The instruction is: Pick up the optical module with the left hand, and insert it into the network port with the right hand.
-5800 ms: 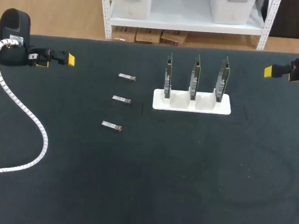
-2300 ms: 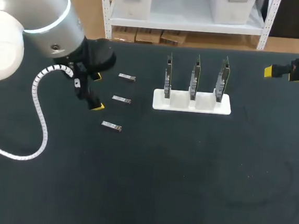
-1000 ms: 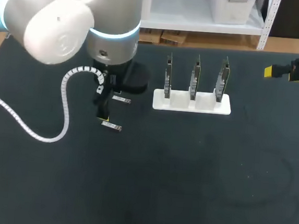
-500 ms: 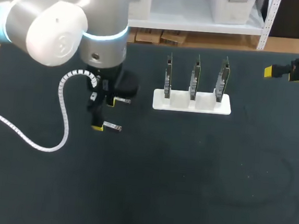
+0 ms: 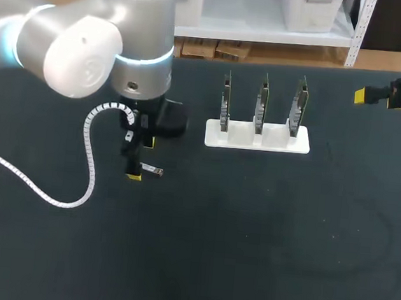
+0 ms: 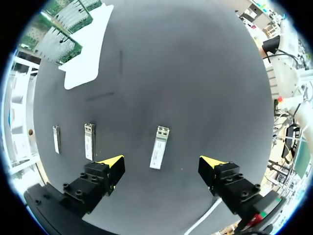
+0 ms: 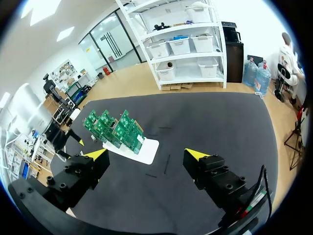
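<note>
- No writing, number or sign can be read.
- Any print on the modules (image 6: 159,147) beside the white stand (image 6: 90,54), or on the boards (image 6: 63,29) in it, is too small to tell.

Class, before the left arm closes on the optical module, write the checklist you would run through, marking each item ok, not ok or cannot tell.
1. Left gripper open: ok.
2. Optical module lies between its fingers, touching neither: ok.
3. Module's long sides face the fingers: ok.
4. Neighbouring module free of the fingertip: cannot tell, it lies close.
5. Fingertips low enough to grip: cannot tell.
6. Right gripper open, apart from the board stand: ok.
</note>
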